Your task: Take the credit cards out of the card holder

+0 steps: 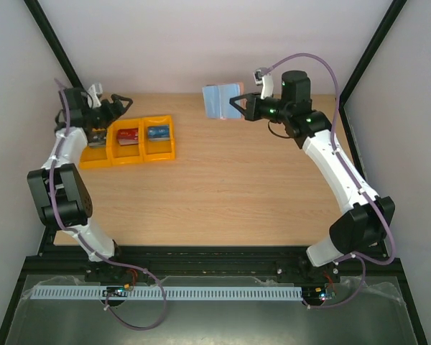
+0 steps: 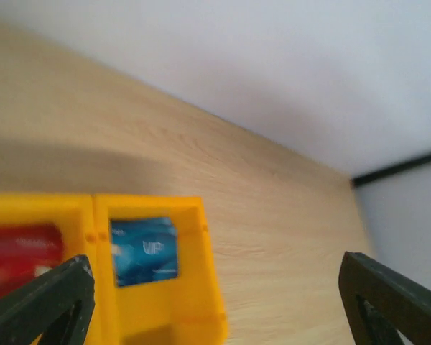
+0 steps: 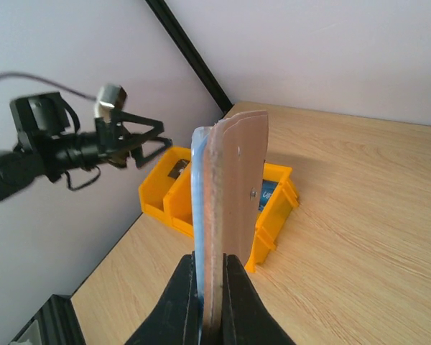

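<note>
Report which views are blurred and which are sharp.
Left wrist: soft throughout, the blue card and red card in the yellow tray smeared. Right wrist: the card holder is crisp, the left arm behind it blurred. Top external: sharp, evenly lit.

One yellow tray holds three credit cards: one dark grey, one red, one blue. There is one card holder.

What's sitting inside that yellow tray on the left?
The yellow tray holds a red card in its middle compartment and a blue card in the right one. The left compartment shows a dark grey card, partly hidden by the left arm.
</note>
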### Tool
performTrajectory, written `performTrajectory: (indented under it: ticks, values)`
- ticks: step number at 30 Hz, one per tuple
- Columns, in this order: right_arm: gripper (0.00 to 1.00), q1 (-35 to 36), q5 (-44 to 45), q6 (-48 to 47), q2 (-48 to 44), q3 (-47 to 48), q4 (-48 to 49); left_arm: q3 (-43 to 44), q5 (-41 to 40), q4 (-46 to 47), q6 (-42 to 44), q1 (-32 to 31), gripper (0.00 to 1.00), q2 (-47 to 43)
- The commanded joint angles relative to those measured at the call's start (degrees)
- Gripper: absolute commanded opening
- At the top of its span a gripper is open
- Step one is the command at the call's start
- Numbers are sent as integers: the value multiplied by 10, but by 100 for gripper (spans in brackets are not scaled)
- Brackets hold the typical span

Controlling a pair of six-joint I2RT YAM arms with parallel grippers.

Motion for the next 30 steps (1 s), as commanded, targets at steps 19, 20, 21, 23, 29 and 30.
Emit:
performTrajectory:
  ticks: [19, 20, 21, 23, 29, 30]
  values:
    - [2, -2, 0, 24, -60, -40, 35, 78, -344, -331, 940, -85, 3, 137]
    - [2, -2, 1, 24, -62, -38, 34, 96, -341, -336, 924, -85, 3, 153]
    - [2, -2, 2, 24, -64, -37, 33, 116, -339, -338, 901, -84, 3, 167]
    - [2, -2, 6, 23, -68, -38, 35, 135, -337, -328, 871, -83, 3, 189]
    - [2, -2, 13, 10, -69, -24, 23, 154, -337, -270, 806, -78, 3, 222]
    - [2, -2, 13, 9, -69, -23, 23, 160, -328, -263, 793, -76, 3, 225]
